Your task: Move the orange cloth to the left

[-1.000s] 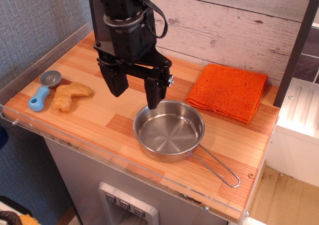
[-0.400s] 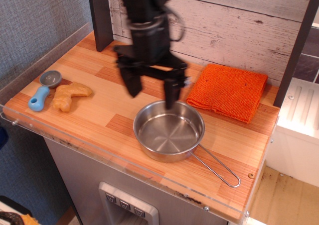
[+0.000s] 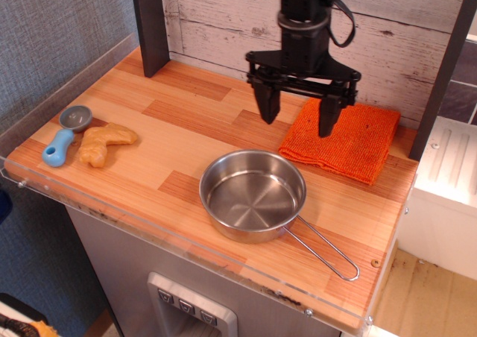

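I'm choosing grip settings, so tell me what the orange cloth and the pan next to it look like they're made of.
The orange cloth looks like soft terry or woven fabric: matte, with a nubby texture and folded layered edges. The pan appears to be bare polished metal, likely steel: its inside shows bright reflections, and it has a thin wire loop handle.
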